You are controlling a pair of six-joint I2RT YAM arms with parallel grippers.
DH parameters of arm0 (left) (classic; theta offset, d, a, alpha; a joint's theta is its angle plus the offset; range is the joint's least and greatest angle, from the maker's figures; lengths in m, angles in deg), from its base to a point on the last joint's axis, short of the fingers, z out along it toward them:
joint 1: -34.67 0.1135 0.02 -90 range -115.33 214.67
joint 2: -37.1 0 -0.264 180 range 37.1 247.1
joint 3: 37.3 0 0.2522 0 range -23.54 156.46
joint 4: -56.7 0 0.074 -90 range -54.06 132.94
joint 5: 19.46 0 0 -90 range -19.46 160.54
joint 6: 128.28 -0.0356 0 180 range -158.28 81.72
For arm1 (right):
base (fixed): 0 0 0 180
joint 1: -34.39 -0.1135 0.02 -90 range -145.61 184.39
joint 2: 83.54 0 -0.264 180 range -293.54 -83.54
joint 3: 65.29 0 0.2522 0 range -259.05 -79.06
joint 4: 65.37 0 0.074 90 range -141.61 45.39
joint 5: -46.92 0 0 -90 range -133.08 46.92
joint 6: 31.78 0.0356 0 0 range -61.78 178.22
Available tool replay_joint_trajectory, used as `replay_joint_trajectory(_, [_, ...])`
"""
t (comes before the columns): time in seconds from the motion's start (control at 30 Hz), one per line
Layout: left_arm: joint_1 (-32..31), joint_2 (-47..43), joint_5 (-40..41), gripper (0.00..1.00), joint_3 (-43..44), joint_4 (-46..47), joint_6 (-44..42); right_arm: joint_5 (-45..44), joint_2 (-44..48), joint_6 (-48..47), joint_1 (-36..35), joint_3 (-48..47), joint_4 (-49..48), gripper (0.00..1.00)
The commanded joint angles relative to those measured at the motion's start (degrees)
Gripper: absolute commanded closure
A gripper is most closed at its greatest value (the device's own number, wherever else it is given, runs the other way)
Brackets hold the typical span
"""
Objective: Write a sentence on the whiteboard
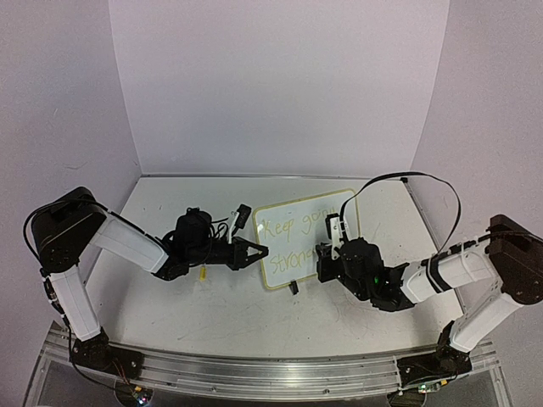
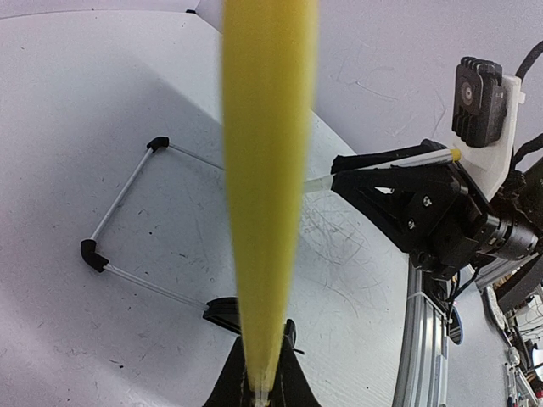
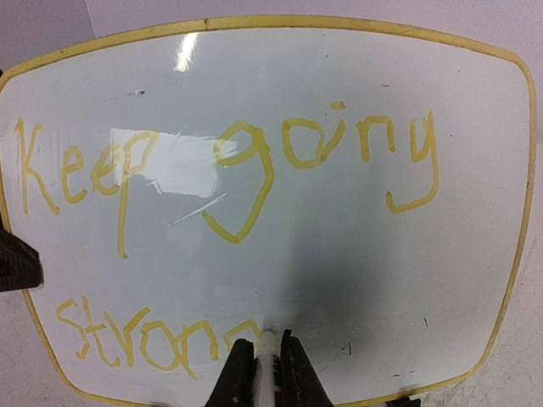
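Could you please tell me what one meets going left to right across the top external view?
Left arm's white forearm link → black left gripper → small white whiteboard with yellow-green rim → right arm's white forearm link.

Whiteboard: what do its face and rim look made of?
The whiteboard face looks like glossy coated board or plastic: a bright glare reflects off it. Its rim looks like thin yellow-green plastic, though the pictures leave that open.

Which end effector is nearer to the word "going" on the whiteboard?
Right. The right end effector is over the whiteboard, just below "going", at the second line. The left end effector is at the board's left edge, beyond "Keep".
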Motion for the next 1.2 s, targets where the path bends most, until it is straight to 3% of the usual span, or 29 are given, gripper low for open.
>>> replay_joint_trajectory(0.0, [0.3,-2.3,0.7,1.0,-0.2,-1.1,-1.0,-0.5,-1.5,1.8,0.5,-0.8,-0.2,1.0])
replay_joint_trajectory(0.63, [0.2,-2.4,0.7,1.0,-0.1,-1.2,-1.0,-0.2,-3.1,5.4,-1.3,2.6,0.5,1.0])
replay_joint_trajectory(1.17, [0.2,-2.4,0.8,1.0,-0.2,-1.1,-1.1,-0.1,-3.2,4.7,-3.3,-1.7,0.3,1.0])
